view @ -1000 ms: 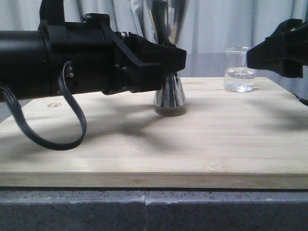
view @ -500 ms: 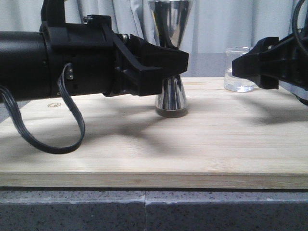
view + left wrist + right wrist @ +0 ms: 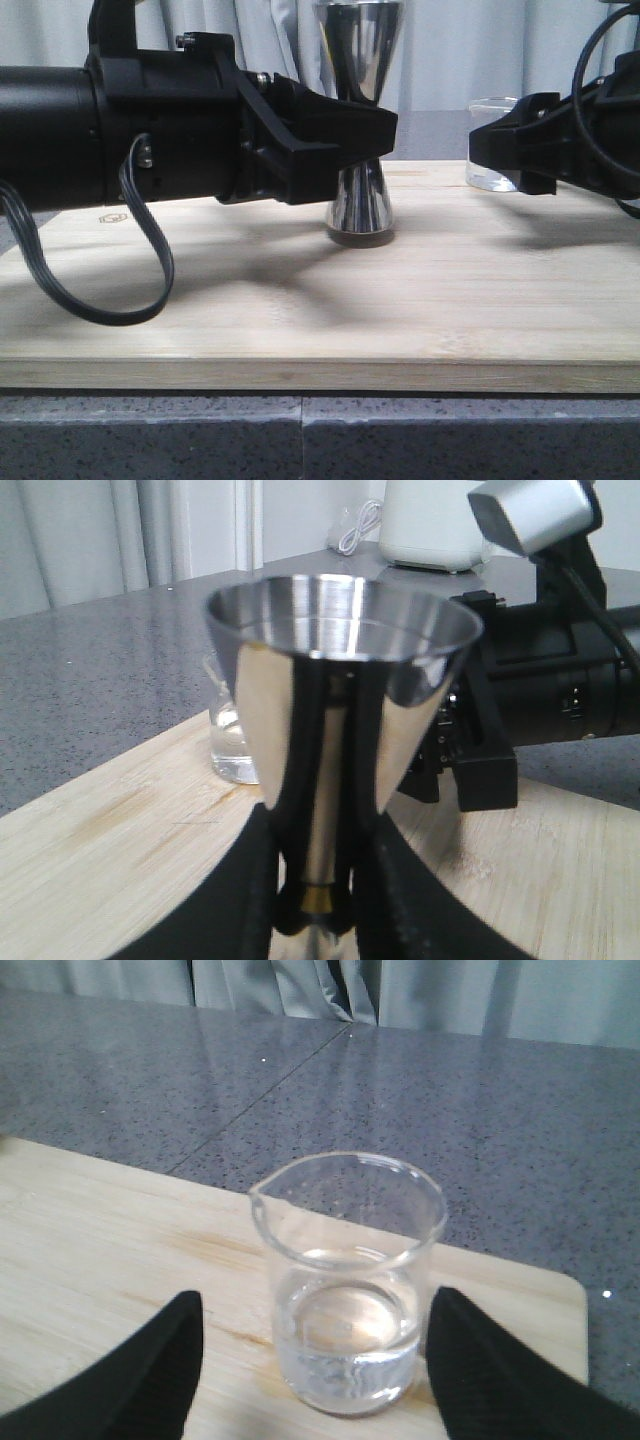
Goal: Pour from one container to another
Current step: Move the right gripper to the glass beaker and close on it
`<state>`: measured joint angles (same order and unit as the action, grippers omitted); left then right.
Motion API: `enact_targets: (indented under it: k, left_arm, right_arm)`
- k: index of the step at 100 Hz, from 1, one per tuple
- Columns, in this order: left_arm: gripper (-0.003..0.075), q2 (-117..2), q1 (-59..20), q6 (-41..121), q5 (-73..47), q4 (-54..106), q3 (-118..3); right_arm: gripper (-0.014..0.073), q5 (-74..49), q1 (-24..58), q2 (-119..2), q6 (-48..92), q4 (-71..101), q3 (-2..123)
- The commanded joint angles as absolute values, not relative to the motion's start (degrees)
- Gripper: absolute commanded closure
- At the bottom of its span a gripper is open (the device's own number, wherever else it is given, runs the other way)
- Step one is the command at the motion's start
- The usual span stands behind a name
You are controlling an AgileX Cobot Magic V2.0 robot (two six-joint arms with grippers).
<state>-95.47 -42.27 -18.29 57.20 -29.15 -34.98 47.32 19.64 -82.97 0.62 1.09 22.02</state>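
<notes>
Bamboo-topped bench carries both vessels, and nothing has been poured yet. The left gripper has its black fingers pinching the waist of the tall shiny steel hourglass jigger, which stands upright near the board's middle, its cup apparently empty. The right gripper has its fingers spread on either side of the small clear glass beaker, apart from the glass (water sits low inside), near the far right corner. Grasping, lifting and tipping all remain, I judge.
</notes>
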Motion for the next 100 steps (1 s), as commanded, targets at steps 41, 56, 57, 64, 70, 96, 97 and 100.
enact_targets:
  k: [41,56,57,64,70,96,97,100]
  left_arm:
    - [0.0739,-93.7,-42.2,-19.2,62.6,-28.9,-36.6]
    - [0.0739,-93.7,-42.2,-19.2,62.6,-28.9,-36.6]
    - [0.0739,-93.7,-42.2,-19.2,62.6,-28.9,-36.6]
    - [0.0739,-93.7,-42.2,-19.2,62.6,-28.9,-36.6]
    - [0.0739,-93.7,-42.2,-19.2,62.6,-28.9,-36.6]
    - [0.0739,-93.7,-42.2,-19.2,62.6,-28.9,-36.6]
    - [0.0739,-93.7,-42.2,-19.2,62.6,-28.9,-36.6]
    - [0.0739,-93.7,-42.2,-19.2,62.6,-28.9,-36.6]
  right_arm:
    - [0.0157,57.8,18.6,-85.2,1.1,0.7,23.5]
    - [0.0157,60.3,18.6,-86.4,1.1,0.7,23.6]
    - [0.0157,60.3,18.6,-86.6,1.1,0.7,23.6]
    - [0.0157,60.7,18.6,-87.3,1.1,0.7,23.9]
    - [0.0157,61.0,18.6,-88.0,1.1,0.7,24.5]
    - [0.0157,61.3,18.6,-89.2,1.1,0.7,27.1]
    - [0.0157,61.3,18.6,-89.2,1.1,0.7,27.2]
    - [0.0157,61.0,18.6,-89.2,1.1,0.7,27.3]
